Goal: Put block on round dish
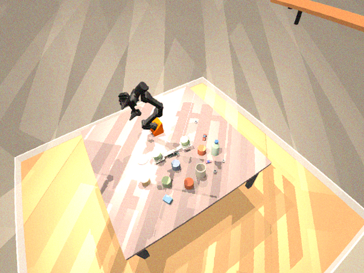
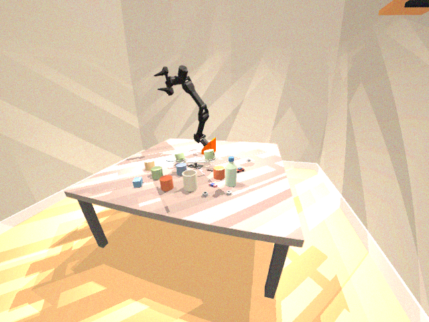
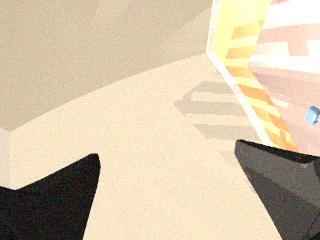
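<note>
My gripper (image 1: 127, 112) (image 2: 156, 82) (image 3: 169, 154) is open and empty, raised high over the table's far left side, away from the cups. Two pale green cups stand on the ends of the balance (image 1: 171, 153): one cup (image 1: 185, 141) (image 2: 208, 154) nearer the arm's orange base, the other cup (image 1: 157, 156) (image 2: 179, 157) beside the dish. I cannot tell which end is lower. The white round dish (image 1: 142, 159) looks empty and is washed out by glare. The hidden block does not show. The wrist view shows neither balance nor dish.
Near the balance stand a blue cup (image 1: 175, 164) (image 2: 181, 169), an orange cup (image 1: 201, 149) (image 2: 218, 172), a green bottle (image 1: 214, 149) (image 2: 230, 174) and a tall beige cup (image 1: 200, 170) (image 2: 189, 181). Farther off are green, tan and red cups and a blue block (image 1: 167, 199) (image 2: 137, 182) (image 3: 312, 115).
</note>
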`<state>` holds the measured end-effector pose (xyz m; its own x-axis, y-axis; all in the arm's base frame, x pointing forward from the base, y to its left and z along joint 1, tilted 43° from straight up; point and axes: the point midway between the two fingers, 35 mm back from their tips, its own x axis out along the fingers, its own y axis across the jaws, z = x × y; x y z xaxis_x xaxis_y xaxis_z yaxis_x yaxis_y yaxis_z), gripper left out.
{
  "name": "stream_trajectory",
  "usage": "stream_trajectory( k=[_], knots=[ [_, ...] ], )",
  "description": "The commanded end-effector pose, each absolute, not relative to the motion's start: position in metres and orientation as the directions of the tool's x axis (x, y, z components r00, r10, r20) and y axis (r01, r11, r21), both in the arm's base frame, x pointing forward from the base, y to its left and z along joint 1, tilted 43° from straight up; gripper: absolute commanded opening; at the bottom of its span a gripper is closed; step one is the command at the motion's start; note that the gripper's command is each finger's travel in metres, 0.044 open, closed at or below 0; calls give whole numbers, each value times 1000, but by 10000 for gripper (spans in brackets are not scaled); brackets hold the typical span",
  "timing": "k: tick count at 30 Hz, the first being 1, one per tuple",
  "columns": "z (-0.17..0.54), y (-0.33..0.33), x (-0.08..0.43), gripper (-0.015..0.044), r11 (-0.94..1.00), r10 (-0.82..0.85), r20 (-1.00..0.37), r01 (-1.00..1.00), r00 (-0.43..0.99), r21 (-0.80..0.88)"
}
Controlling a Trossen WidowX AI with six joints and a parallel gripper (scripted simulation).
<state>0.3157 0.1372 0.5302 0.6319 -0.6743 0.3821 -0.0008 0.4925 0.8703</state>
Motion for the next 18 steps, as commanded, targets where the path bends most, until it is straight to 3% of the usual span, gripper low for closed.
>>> stream_trajectory(
  k=[1, 18],
  knots=[
    [546, 138, 291, 440, 483, -655, 411, -68, 634, 873],
    [584, 121, 192, 440, 345, -590, 470, -322, 656, 882]
  ],
)
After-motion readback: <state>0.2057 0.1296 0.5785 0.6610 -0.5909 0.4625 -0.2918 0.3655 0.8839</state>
